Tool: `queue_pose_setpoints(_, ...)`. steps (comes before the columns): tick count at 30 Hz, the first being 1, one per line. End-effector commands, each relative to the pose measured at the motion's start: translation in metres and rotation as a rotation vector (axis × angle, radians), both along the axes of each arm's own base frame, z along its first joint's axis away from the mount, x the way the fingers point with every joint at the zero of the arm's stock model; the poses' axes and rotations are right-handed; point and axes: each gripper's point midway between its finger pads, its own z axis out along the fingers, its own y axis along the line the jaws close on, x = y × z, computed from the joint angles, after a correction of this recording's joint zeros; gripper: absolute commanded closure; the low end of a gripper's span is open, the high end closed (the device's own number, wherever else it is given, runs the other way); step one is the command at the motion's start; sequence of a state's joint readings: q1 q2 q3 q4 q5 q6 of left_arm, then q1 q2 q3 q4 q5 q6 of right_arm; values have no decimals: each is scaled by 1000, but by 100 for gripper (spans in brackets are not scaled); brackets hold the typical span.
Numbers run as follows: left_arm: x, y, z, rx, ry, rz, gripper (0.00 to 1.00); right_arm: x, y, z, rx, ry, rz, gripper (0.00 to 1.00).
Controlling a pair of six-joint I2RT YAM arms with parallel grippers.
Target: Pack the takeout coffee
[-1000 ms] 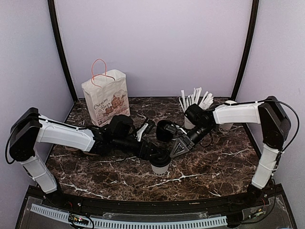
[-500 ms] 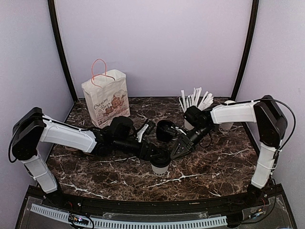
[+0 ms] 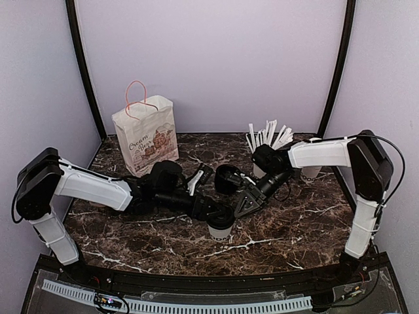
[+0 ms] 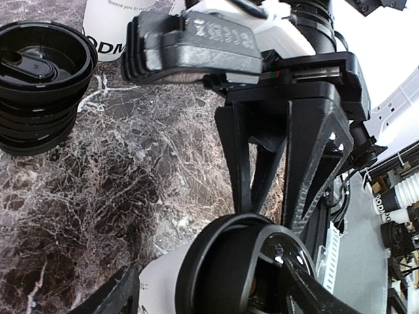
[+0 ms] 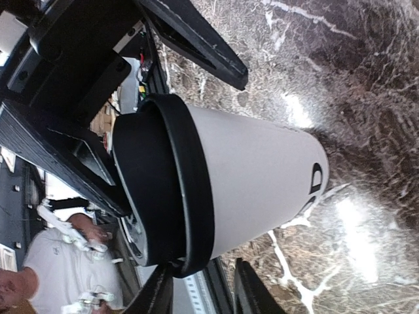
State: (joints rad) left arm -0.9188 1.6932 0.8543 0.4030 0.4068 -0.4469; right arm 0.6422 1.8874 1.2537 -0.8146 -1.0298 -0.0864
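You had the takeout coffee (image 3: 220, 227) standing upright on the counter (image 3: 294, 229), a little toward six o'clock from the middle in the top view. The two arms met over it, the left one from nine o'clock and the right one from two o'clock. I judge this was for seating the black lid (image 5: 150, 190): one arm steadied the cup while the other worked on the lid. The jaws of the left gripper (image 4: 209, 288) stood wide, one at the top of the black lid and the other out beside the cup. Whether they really held the cup I cannot tell, because the right wrist view showed some counter between one finger and the cup. The jaws of the right gripper (image 5: 203, 291) were only a little apart, with nothing clamped between them, and the tips lay against the rim of the lid. The paper bag (image 3: 145, 136) waited at ten o'clock from the cup, well apart, so I judge the packing itself was not yet begun.
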Motion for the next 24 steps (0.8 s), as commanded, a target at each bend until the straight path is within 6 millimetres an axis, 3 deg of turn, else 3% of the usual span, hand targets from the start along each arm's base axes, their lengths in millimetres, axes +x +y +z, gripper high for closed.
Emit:
queue_pose_setpoints(1, -9, 26, -44, 192, -12, 6, 25, 18, -2, -8, -42, -237, 42, 65)
queue_pose_setpoints(6, 0, 17, -2, 114, -104, 6, 22, 15, -4, 13, 4, -280, 57, 55)
queue_pose_setpoints(13, 7, 15, 51, 30, -192, 34, 20, 15, -8, 15, -12, -316, 71, 48)
queue_pose_setpoints(19, 12, 22, 61, 51, -236, 60, 17, 17, -11, 8, -38, -346, 78, 45)
queue_pose_setpoints(24, 24, 23, 54, 54, -155, 84, 18, 2, -9, 11, -18, -384, 145, 43)
